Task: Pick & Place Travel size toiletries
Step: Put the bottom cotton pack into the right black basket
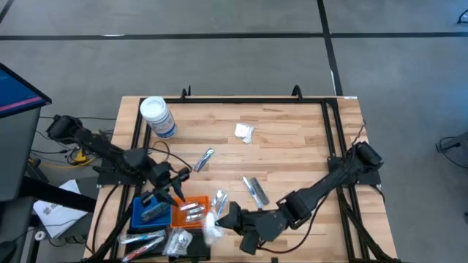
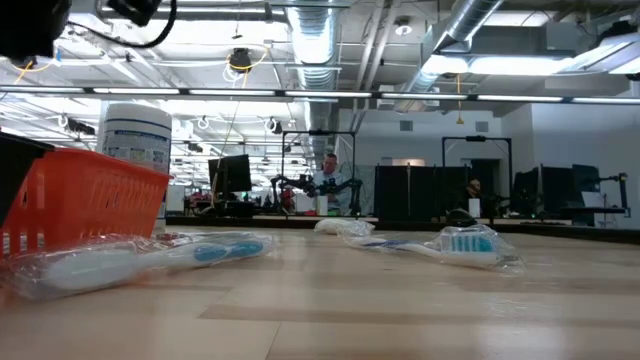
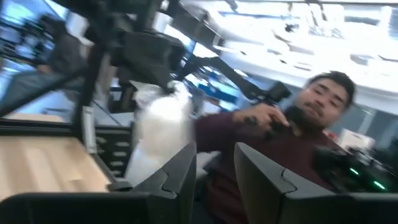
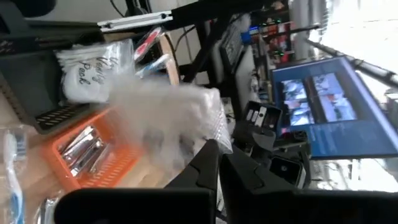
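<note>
My right gripper [image 1: 224, 216] hovers at the near edge beside the orange tray [image 1: 191, 214] and is shut on a white clear-wrapped packet [image 4: 168, 115]. My left gripper [image 1: 175, 191] is open and touches nothing; it floats over the blue tray [image 1: 150, 212] and orange tray, and its wrist view faces the same packet [image 3: 160, 127]. Silvery tubes [image 4: 84, 148] lie in the orange tray. Loose on the table lie a tube [image 1: 205, 159], two more tubes [image 1: 254, 190] and a white packet [image 1: 243, 133]. Another white packet [image 4: 81, 74] lies in the black tray [image 1: 191, 247]. My right gripper pinches the white packet between its two fingers at one edge [image 4: 202, 140]; motion blur hides how many layers. In the left wrist view the packet [image 3: 160, 127] hangs below the gripper, lifted clear of table and trays.
A large white-lidded jar [image 1: 157, 117] stands at the far left of the table. Wrapped toothbrushes [image 1: 142, 237] lie in the left part of the black tray, others [image 2: 450, 243] on the boards. A black frame [image 1: 333, 131] rims the table. A person [image 3: 298, 130] stands beyond the near edge.
</note>
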